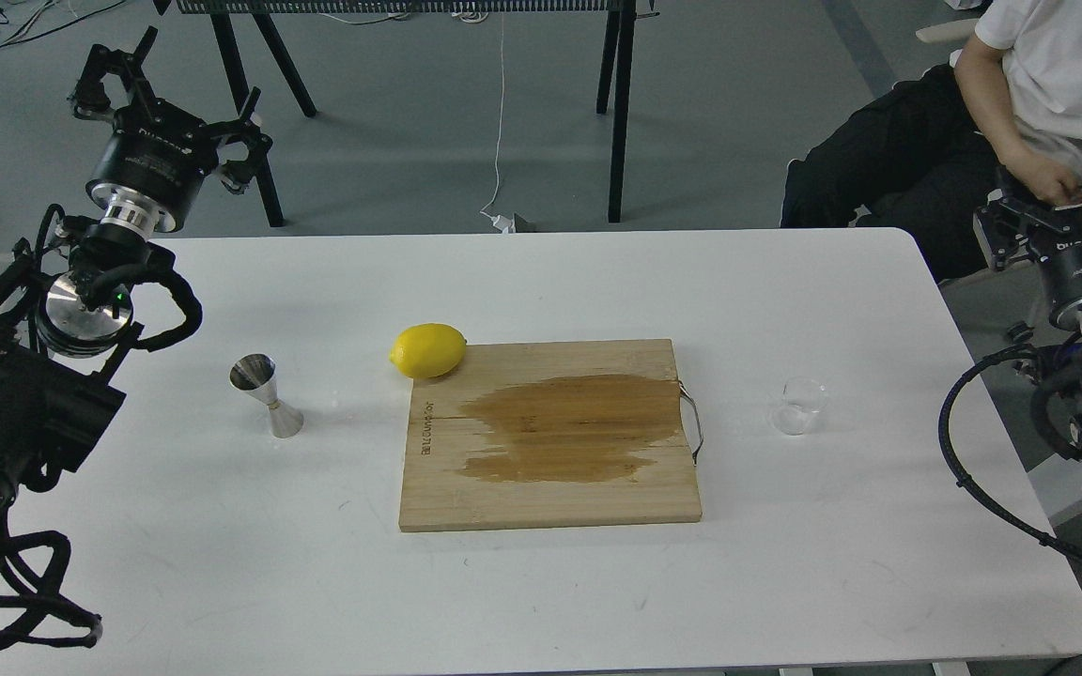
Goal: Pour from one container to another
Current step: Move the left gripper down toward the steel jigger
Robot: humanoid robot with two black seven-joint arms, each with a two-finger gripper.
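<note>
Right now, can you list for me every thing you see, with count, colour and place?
table: one, white, fills most of the lower two thirds of the view
cutting board: one, wooden with a darker patch, table centre
lemon: one, yellow, at board's far left corner
jigger: one, steel, upright, left of board
beaker: one, clear glass, right of board
seated person: one, white shirt, far right
left pincer: one, black, open, beyond table's far left
right pincer: one, black, far right

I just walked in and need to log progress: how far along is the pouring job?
Nothing looks done yet. The beaker stands upright on the table right of the cutting board; the jigger stands left of it, near the lemon. Nothing is in hand: the left gripper is open and raised off the table, the right gripper is also away. Left: grasp the beaker, carry it over, pour.
</note>
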